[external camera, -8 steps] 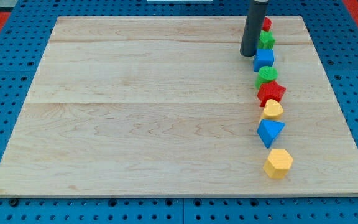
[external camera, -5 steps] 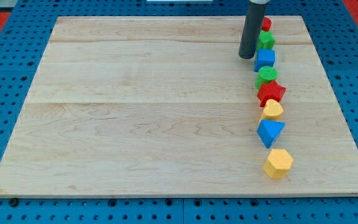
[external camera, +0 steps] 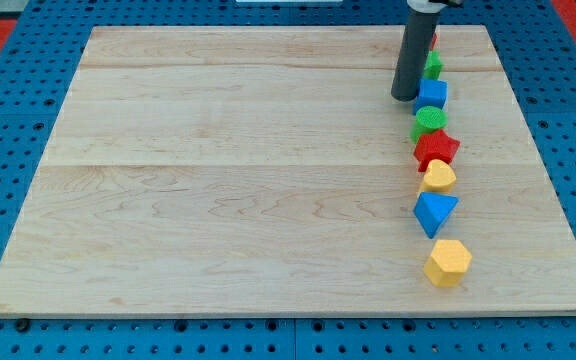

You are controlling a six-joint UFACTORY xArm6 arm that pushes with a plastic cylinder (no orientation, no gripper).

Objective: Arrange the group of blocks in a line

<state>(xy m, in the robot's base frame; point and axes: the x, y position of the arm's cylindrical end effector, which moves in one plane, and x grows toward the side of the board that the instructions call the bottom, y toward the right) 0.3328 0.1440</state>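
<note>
Several blocks stand in a rough line down the view's right side of the wooden board. From top: a red block mostly hidden by the rod, a green block, a blue cube, a green cylinder, a red star, a yellow heart-shaped block, a blue triangular block and a yellow hexagonal block. My tip rests on the board, touching or just off the blue cube's left side.
The board lies on a blue pegboard with red areas at the view's top corners. The line of blocks runs close to the board's right edge.
My tip has shifted a little to the right and down, closing on the blue cube. The cube has nudged slightly right. The rod now covers more of the red and green blocks.
</note>
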